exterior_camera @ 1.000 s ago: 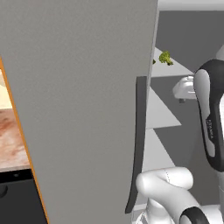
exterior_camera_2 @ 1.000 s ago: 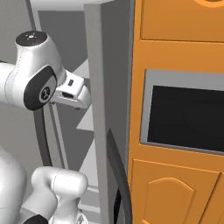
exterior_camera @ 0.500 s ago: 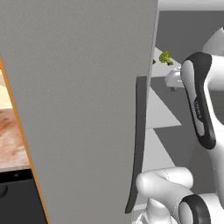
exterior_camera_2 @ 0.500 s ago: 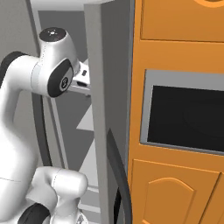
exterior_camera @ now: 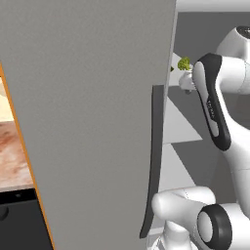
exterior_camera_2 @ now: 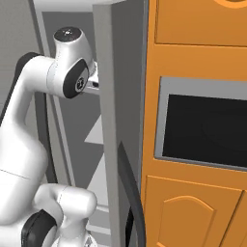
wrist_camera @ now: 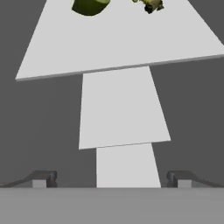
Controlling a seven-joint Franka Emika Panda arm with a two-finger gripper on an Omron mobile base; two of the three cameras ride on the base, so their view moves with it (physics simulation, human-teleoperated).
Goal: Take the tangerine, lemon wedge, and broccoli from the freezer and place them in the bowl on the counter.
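Note:
The freezer stands open, its flat grey door swung toward me with the dark handle on its edge. In the hand view the pale grey shelves step upward. On the top shelf lie the yellow-green lemon wedge and the lumpy broccoli, both cut by the frame's edge. The broccoli also peeks past the door edge, just beside my arm's forearm. My gripper is open and empty, well below and short of the two pieces. The tangerine and the bowl are out of view.
The freezer door's edge stands close to the right of my arm. Orange cabinets with a black built-in appliance rise on the right. A strip of marbled counter and a black appliance show left of the door.
My arm has swung up and inward, and the hand has gone deeper into the freezer toward the top shelf. The gripper has stayed open.

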